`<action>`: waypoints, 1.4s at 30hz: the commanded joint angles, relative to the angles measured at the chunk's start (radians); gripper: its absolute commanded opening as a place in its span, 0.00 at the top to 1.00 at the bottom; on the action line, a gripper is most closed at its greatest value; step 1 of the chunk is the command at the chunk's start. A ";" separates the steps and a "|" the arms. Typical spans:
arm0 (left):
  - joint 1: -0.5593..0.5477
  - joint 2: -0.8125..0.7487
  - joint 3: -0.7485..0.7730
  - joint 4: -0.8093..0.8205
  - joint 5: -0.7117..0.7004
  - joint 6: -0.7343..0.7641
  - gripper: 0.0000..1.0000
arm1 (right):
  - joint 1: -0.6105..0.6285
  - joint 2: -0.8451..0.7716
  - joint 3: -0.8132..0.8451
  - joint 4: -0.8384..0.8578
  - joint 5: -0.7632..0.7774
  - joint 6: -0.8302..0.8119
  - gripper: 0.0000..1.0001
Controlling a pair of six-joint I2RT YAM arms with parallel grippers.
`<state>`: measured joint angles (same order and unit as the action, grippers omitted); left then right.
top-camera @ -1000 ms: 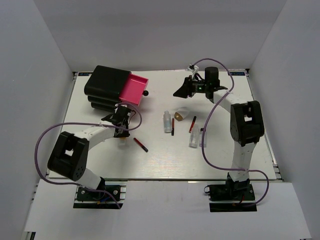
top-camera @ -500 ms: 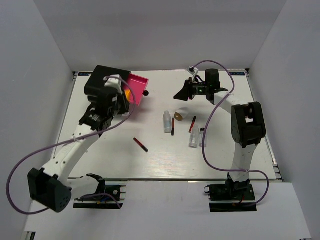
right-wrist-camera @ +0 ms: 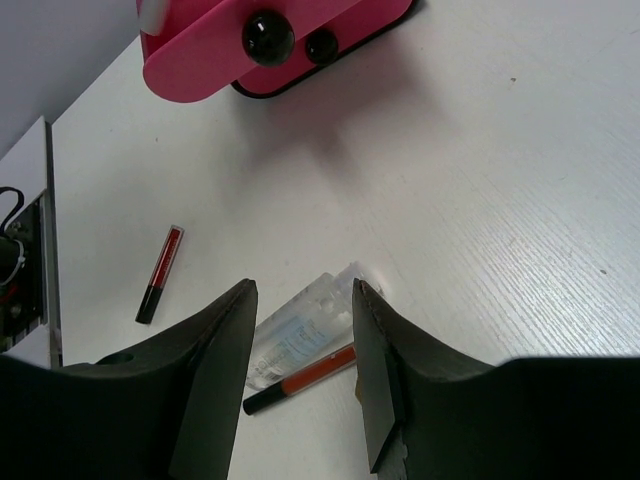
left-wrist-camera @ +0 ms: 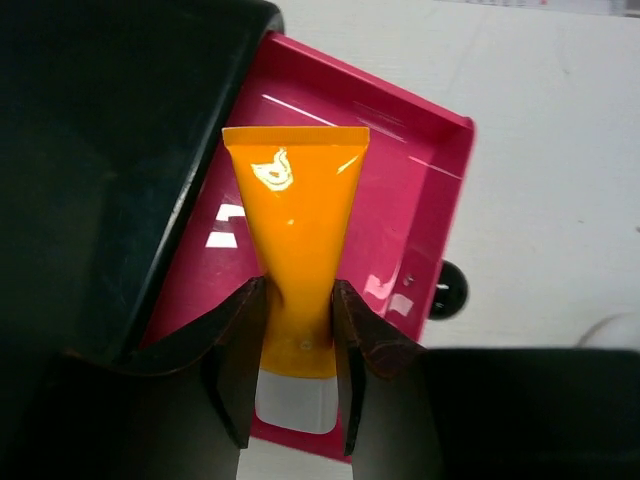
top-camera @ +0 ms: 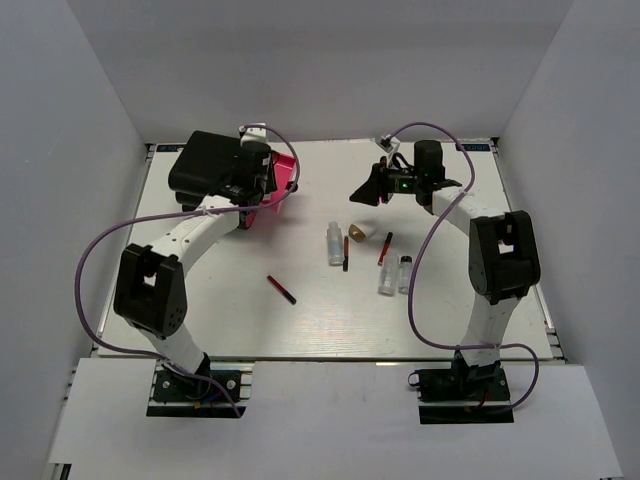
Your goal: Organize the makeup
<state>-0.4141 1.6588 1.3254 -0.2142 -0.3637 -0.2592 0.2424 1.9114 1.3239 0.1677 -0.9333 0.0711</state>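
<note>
Orange tube [left-wrist-camera: 295, 230] was pinched near its white cap [left-wrist-camera: 295, 400] by the left gripper's [left-wrist-camera: 298, 285] fingers and held over the open pink drawer [left-wrist-camera: 420, 200] of the black box [left-wrist-camera: 100, 150]. Contact with the drawer floor could not be told. Cap end was seen close over one drawer wall, so if released there it could be left propped on the rim and the drawer jammed. Right gripper [right-wrist-camera: 303, 290] was held spread and empty above a clear bottle [right-wrist-camera: 300, 335] and a red stick [right-wrist-camera: 300, 378] on the table [right-wrist-camera: 500, 200].
</note>
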 commanded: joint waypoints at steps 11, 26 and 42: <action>0.006 0.021 0.161 0.015 -0.078 -0.003 0.28 | -0.002 -0.049 -0.011 0.010 0.017 -0.048 0.40; -0.014 -0.553 -0.191 -0.367 0.048 -0.627 0.68 | -0.002 -0.057 0.028 -0.255 0.203 -0.405 0.55; -0.103 -0.464 -0.471 -0.493 0.172 -1.029 0.34 | 0.003 -0.081 -0.003 -0.303 0.306 -0.430 0.36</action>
<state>-0.4942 1.2053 0.8688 -0.7471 -0.2127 -1.2266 0.2424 1.8973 1.3128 -0.1143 -0.6598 -0.3206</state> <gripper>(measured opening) 0.661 0.633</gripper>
